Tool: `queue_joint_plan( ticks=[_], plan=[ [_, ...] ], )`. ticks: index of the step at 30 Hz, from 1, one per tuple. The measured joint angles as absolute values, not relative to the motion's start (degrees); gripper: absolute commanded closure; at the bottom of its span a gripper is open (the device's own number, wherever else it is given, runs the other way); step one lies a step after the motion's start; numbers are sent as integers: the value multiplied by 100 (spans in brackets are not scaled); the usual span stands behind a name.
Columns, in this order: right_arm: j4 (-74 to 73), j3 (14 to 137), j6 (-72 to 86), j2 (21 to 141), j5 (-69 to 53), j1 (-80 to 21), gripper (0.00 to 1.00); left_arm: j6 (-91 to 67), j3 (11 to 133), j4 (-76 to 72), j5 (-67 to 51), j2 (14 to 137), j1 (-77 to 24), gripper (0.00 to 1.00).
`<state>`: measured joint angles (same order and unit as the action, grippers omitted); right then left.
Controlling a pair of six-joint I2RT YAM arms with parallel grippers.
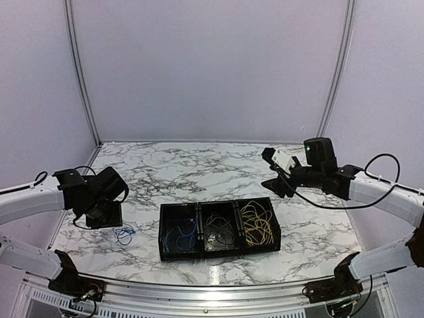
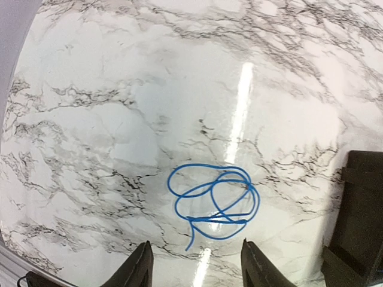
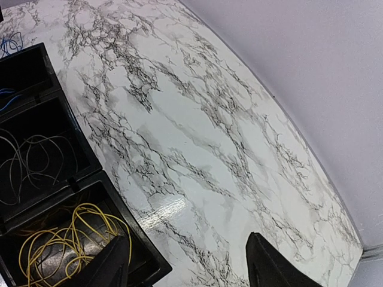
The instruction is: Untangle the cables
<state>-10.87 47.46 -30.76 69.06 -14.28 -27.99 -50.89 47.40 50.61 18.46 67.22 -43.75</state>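
A loose blue cable (image 2: 212, 200) lies coiled on the marble, apart from the other cables. My left gripper (image 2: 195, 266) hangs open just above and behind it, with nothing between its fingers; from above the gripper (image 1: 106, 215) sits left of that coil (image 1: 124, 234). A black three-part tray (image 1: 218, 205) holds blue cables (image 1: 184, 235) on the left, grey cables (image 1: 217, 233) in the middle and yellow cables (image 1: 257, 225) on the right. My right gripper (image 1: 270, 171) is raised beyond the tray's right end. It is open and empty (image 3: 188, 260), with the yellow cables (image 3: 60, 239) beside its left finger.
The tray's corner (image 2: 365, 221) stands close on the right of the loose blue coil. Marble table (image 1: 199, 169) stretches behind the tray to pale walls. A metal rail (image 1: 212, 291) runs along the near edge by the arm bases.
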Motion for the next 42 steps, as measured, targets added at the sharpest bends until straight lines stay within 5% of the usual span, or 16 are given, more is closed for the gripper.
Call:
queue_joint_plan(
  ticks=[16,25,35,42],
  plan=[
    [-1122,4781,-3000,6906,-1494,-2799,33,-4005,4176,3865,1406,7599,-3179,70],
    [-1129,4781,-3026,6790,-1472,-2799,34,-3529,4073,3369,1291,8182,-3096,99],
    [-1485,5472,-3310,7142,-1802,-3028,39,-2891,4473,3267,1177,7402,-3096,100],
    [-1415,6591,-3376,7767,-2003,-4316,35,-2447,5120,2912,711,6117,-3100,100]
  ],
)
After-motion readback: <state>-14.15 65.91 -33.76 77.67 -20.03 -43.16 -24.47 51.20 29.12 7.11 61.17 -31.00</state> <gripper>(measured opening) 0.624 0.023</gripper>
